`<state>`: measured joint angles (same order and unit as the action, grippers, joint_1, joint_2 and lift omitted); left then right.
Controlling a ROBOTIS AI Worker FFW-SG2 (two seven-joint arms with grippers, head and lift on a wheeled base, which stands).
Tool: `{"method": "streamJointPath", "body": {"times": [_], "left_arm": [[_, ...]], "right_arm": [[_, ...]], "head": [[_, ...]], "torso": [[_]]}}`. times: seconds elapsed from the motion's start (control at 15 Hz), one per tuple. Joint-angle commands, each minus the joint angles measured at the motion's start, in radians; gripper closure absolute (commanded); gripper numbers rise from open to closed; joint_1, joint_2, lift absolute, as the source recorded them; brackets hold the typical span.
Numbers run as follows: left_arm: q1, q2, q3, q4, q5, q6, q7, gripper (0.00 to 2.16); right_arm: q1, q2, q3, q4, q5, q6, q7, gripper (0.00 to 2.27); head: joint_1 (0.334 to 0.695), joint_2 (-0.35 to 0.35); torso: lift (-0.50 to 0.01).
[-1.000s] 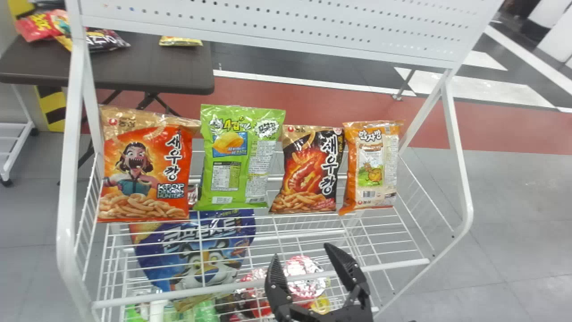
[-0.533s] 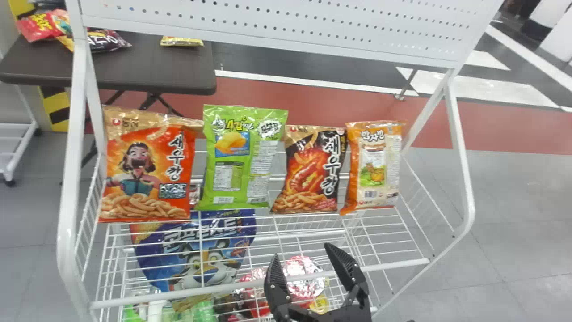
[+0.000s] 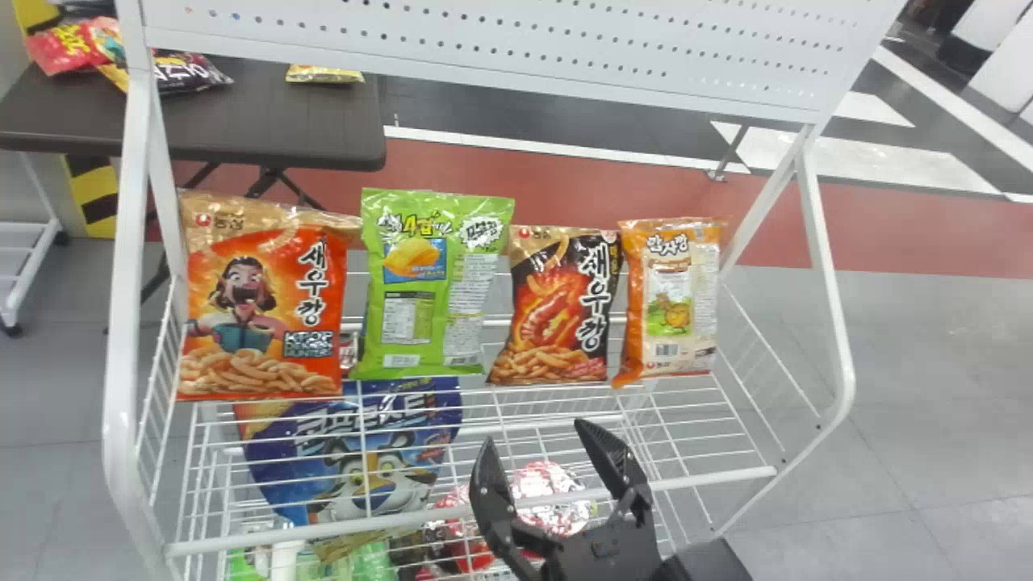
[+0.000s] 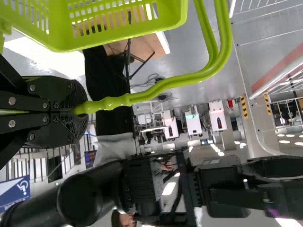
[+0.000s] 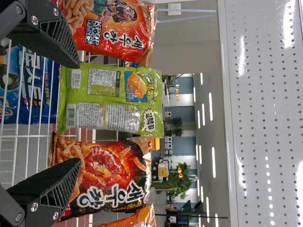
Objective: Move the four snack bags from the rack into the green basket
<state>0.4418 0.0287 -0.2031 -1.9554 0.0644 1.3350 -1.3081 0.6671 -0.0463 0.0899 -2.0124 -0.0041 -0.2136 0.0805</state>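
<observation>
Red snack bag (image 3: 262, 323), green snack bag (image 3: 432, 298), black bag (image 3: 557, 311), orange bag (image 3: 674, 303), standing in a row on the white rack (image 3: 119, 363), lettering and barcodes showing; right gripper (image 3: 538, 436) hovering in front, fingers spread; left gripper (image 4: 81, 111) pinching the green basket (image 4: 173, 14) by its handle (image 4: 165, 86)

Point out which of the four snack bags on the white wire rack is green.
The lime-green plastic bag, second from the robot's left; its neighbours are a red bag and a black bag, and an orange bag ends the row.
</observation>
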Motion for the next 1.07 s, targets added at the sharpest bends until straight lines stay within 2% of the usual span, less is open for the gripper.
{"method": "streamJointPath", "body": {"times": [0.0,0.27,0.53,0.6,0.8,1.0], "left_arm": [[0.0,-0.003,-0.009,0.003,-0.001,-0.004,0.004,1.51],[0.0,0.0,-0.007,0.004,0.0,-0.004,0.003,1.51],[-0.005,0.002,-0.007,0.007,0.002,-0.004,0.001,1.51],[-0.006,0.002,-0.004,0.007,0.005,-0.004,0.0,1.51],[-0.006,0.003,0.001,0.007,0.008,-0.004,-0.002,1.51],[-0.009,0.005,0.004,0.009,0.009,-0.004,-0.008,1.51]], "right_arm": [[-0.132,-0.001,0.045,0.046,0.003,0.124,0.001,0.12],[-0.37,0.005,0.16,0.175,-0.011,0.314,-0.001,0.12],[-0.521,0.023,0.281,0.281,-0.023,0.372,-0.002,0.12],[-0.551,0.036,0.304,0.304,-0.019,0.372,-0.002,0.12],[-0.655,0.047,0.33,0.409,-0.023,0.369,-0.005,0.12],[-0.739,0.047,0.344,0.492,-0.03,0.369,-0.024,0.12]], "head": [[0.695,-0.35],[0.695,-0.333],[0.695,-0.199],[0.695,-0.135],[0.695,-0.067],[0.695,-0.031]], "torso": [[0.0],[0.0],[0.0],[0.0],[0.0],[0.0]]}}
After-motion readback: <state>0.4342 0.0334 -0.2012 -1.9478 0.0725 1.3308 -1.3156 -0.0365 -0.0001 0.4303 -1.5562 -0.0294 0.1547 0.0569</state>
